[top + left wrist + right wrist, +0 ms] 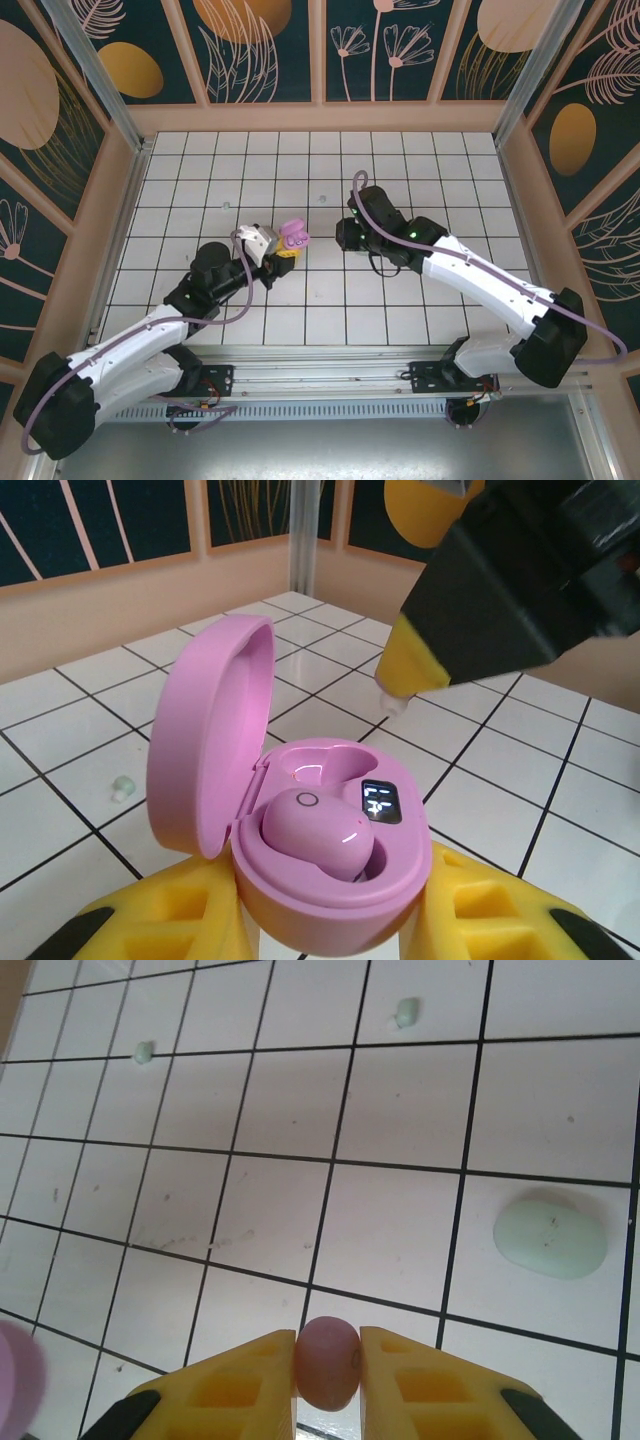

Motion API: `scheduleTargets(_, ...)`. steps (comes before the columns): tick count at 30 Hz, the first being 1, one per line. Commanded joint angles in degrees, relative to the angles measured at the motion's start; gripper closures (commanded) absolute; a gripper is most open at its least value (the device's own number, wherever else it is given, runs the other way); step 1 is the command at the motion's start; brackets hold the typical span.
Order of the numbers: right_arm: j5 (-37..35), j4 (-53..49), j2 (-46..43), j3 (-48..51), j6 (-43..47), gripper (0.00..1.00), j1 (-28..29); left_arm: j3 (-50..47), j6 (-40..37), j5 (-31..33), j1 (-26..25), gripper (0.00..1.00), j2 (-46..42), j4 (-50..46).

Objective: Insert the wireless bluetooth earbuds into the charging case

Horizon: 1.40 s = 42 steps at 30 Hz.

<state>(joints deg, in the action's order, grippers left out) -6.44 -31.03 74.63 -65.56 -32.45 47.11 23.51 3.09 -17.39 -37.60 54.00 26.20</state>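
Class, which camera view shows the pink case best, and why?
Left wrist: the case is close and open, lid up, one bud seated, the other pocket empty, display lit. The top view shows it tiny in the left gripper. The right wrist view catches a pink blur at its edge, perhaps the case.

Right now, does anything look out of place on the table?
Two mint earbuds lie loose on the tiles, away from the mint case. Otherwise fine: the right tool grips a pink earbud, the left tool holds the open pink case.
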Motion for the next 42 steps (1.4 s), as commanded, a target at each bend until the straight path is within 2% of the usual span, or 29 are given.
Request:
scheduleTargets(1, -0.4, -0.4, -2.8, -2.6, 3.3, 0.8, 0.0, 2.1, 0.0, -1.7, -0.4, 0.94, 1.8, 4.9)
scheduleTargets(17, -0.8, 2.0, -2.2, -5.1, 14.7, 0.8, 4.6, 4.3, 0.0, -2.9, -3.3, 0.94, 8.4, 8.3)
scheduleTargets(22, 2.8, 1.9, -1.0, -5.6, 17.4, 0.8, 4.9, 4.3, -0.1, -3.2, -3.8, 0.94, 9.0, 8.6)
scheduleTargets(26, 5.3, 2.0, 0.0, -5.5, 18.0, 0.8, 4.8, 4.4, -0.1, -3.2, -3.8, 0.94, 8.7, 8.4)
scheduleTargets(42, 5.3, -0.1, 1.0, -5.2, 20.2, 0.79, 5.0, 4.3, -0.2, -2.8, -4.0, 0.94, 7.8, 7.6)
